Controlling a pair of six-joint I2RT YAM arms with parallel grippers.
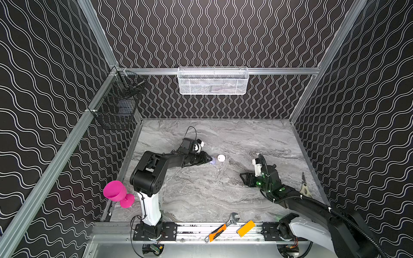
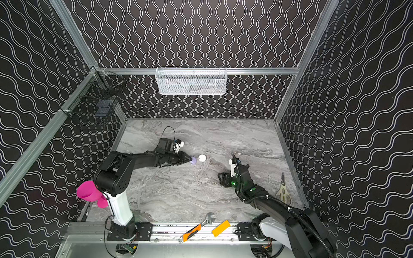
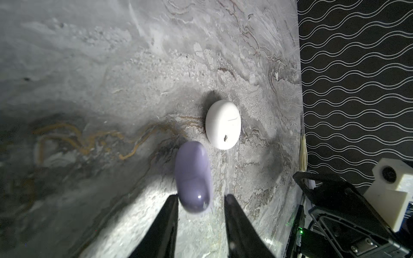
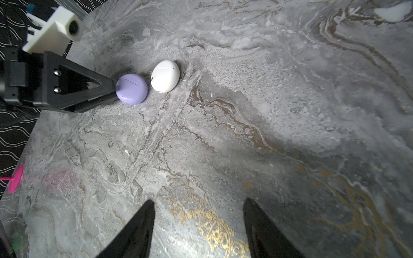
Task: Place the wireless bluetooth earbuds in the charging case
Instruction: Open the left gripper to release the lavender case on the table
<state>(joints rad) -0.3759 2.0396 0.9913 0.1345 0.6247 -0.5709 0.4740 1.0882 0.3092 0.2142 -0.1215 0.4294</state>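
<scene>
**At desk (image 1: 223, 196) middle: left gripper (image 3: 201, 197) loose at lavender case (image 3: 193, 174)**

Jaws slightly apart, case end betw. the tips; one fingertip (image 3: 175, 198) seems to touch it, the other stands clear, so no grip. Case lies shut, round from above, so no long axis to tell; seam line shows on its top. A white case (image 4: 165, 76), also shut, lies just beside it, toward right edge. The earbuds cannot be seen. The right gripper (image 4: 197, 201) is wide open w/ nothing in it, well apart toward right edge.

Left arm (image 1: 174, 160) stretches low toward centre, left fingers (image 3: 168, 225) slightly parted; right arm (image 1: 301, 201) sits back, right fingers (image 4: 138, 234) wide apart.
</scene>
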